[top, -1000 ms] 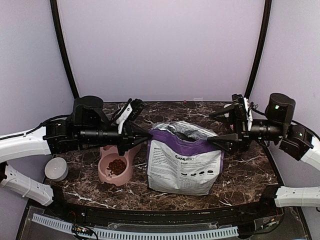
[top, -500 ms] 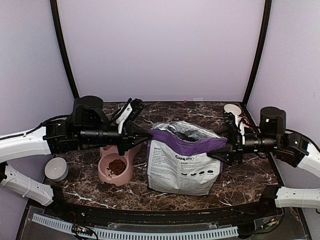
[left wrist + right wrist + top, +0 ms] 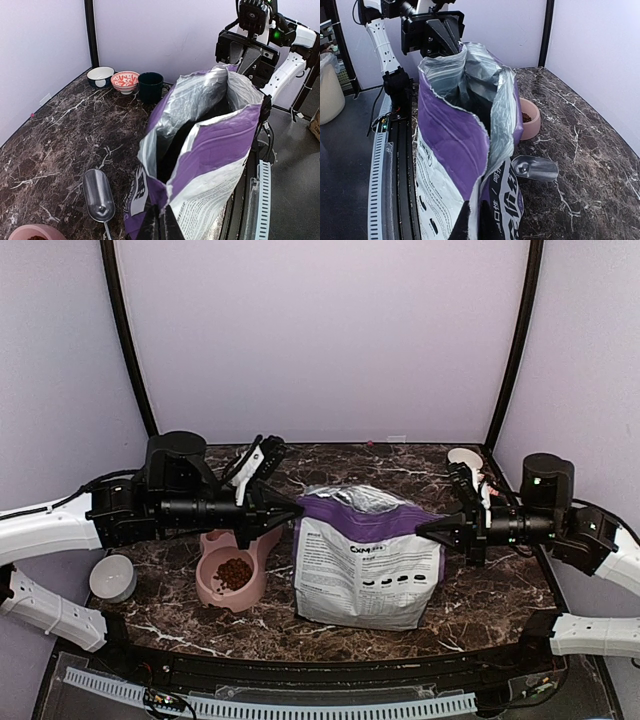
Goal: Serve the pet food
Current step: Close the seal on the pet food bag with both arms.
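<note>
The purple-and-white bag [image 3: 370,560] stands upright mid-table with its top open. My left gripper [image 3: 297,510] is shut on the bag's left top edge; in the left wrist view it [image 3: 161,227] pinches the torn purple rim. My right gripper [image 3: 420,531] is shut on the right top edge, and the right wrist view shows it [image 3: 474,225] clamped on the bag's rim. The pet food [image 3: 234,572] lies as brown kibble in the near cup of the pink double bowl [image 3: 205,585], left of the bag. A metal scoop [image 3: 98,195] lies on the table behind the bag.
A small white bowl [image 3: 113,577] sits at the table's left edge. Two patterned bowls [image 3: 125,81] and a dark green cup [image 3: 150,87] stand at the back right corner. Purple walls close in three sides.
My right gripper came down to the bag's right top edge and shut on it. The bag's mouth is now stretched flatter between both grippers. The left arm stayed put.
</note>
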Controlling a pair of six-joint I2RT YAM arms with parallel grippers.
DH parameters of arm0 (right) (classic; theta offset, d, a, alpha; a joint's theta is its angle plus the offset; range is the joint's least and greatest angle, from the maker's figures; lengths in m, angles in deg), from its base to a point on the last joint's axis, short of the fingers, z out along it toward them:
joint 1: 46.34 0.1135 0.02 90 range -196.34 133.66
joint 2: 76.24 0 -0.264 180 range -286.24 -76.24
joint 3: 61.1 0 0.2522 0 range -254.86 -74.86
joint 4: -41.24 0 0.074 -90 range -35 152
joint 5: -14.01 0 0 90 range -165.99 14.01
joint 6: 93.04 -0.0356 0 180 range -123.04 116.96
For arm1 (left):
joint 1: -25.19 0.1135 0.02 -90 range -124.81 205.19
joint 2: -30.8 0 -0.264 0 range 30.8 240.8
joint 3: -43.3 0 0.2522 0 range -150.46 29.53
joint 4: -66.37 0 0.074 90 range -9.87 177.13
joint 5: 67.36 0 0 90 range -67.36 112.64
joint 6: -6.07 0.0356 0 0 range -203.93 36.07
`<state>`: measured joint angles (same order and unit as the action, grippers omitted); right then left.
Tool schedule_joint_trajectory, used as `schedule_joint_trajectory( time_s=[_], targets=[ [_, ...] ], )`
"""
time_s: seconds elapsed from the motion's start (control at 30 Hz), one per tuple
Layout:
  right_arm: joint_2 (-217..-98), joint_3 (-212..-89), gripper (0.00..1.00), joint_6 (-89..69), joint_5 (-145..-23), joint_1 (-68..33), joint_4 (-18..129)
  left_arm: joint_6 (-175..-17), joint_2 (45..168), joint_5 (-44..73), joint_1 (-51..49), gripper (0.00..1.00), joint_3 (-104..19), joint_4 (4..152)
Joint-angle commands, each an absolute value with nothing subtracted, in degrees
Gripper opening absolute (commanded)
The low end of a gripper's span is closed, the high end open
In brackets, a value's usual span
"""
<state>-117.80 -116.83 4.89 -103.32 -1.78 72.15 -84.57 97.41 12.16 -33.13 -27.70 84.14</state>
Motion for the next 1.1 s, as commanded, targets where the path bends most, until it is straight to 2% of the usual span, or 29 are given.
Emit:
schedule_joint_trajectory(
  time_s=[0.0,0.13,0.27,0.47,0.57,0.73,0.9,0.97,1.07],
  targets=[
    [-116.14,-118.53,0.0,3.79,-95.18,-2.05,69.73,-83.83,94.44,14.87,-32.65,0.0,-30.27,84.37],
    [-114.02,-118.83,0.0,3.49,-90.06,-2.13,70.54,-83.92,91.89,20.94,-32.1,0.0,-31.0,89.0],
    [-112.92,-118.28,0.0,3.3,-90.03,-2.13,71.76,-84.8,87.52,23.7,-31.59,0.0,-28.66,89.65],
    [-113.64,-117.41,0.0,3.48,-94.92,-2.17,71.03,-83.01,83.74,16.26,-31.58,0.01,-25.66,86.53],
    [-115.27,-117.94,0.0,4.05,-96.6,-2.13,70.97,-81.08,84.61,13.1,-31.58,0.16,-26.74,86.97],
    [-117.2,-118.53,0.0,5.0,-98.16,-2.17,70.66,-77.72,86.96,8.13,-31.35,0.54,-28.58,87.99],
    [-117.66,-118.47,0.0,5.31,-98.4,-2.14,70.55,-77.34,88.62,6.15,-30.58,0.72,-29.84,88.5],
    [-117.6,-118.3,0.0,5.53,-98.42,-2.13,70.75,-77.02,88.63,5.15,-30.4,0.76,-29.69,87.9],
    [-117.47,-118.06,0.0,5.61,-98.39,-2.14,70.98,-76.32,88.87,2.92,-30.06,0.77,-29.2,86.91]
  ],
)
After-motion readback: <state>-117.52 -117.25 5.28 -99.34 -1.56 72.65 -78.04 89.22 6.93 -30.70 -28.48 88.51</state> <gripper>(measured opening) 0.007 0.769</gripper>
